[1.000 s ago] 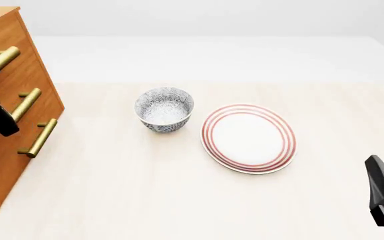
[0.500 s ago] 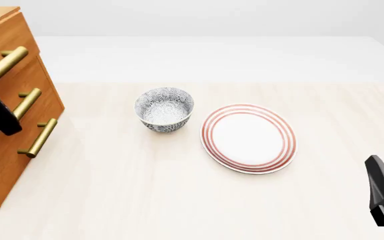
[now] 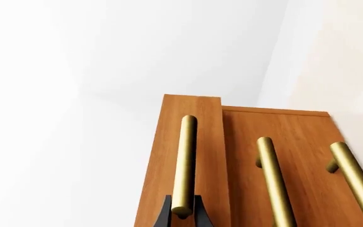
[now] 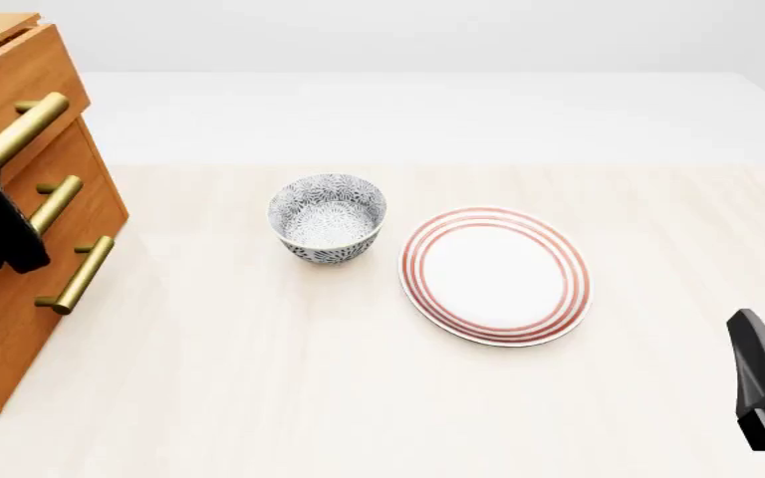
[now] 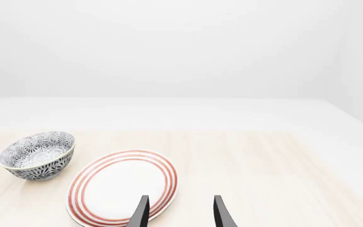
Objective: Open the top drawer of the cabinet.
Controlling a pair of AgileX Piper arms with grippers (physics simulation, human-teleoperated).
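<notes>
The cabinet (image 4: 17,229) stands at the far left of the worktop (image 4: 396,398), a tall orange-brown wooden chest that runs off the frame edge. Its top drawer (image 4: 11,75) is a box of the same wood with a horizontal brass bar handle (image 4: 21,130), and it now juts out past the fronts of the two lower drawers (image 4: 51,214), each of which carries a like brass bar. My left wrist view shows the step plainly: the top drawer's front (image 3: 191,156) stands proud of the panel beside it.

My left gripper (image 3: 183,213) has its jaws closed on the near end of that handle (image 3: 185,165), one dark finger on each side of the bar. My right gripper (image 5: 178,213) hangs over the near right of the worktop with its jaws parted and nothing between them; its fingertips show above the near edge of the red-ringed plate (image 5: 121,187).

Against a second ago, the top drawer has slid outward; back then its front lay flush with the others. My left gripper has travelled with the handle. The patterned bowl (image 4: 328,217), the plate (image 4: 496,275) just beside it and my right gripper are where they were.
</notes>
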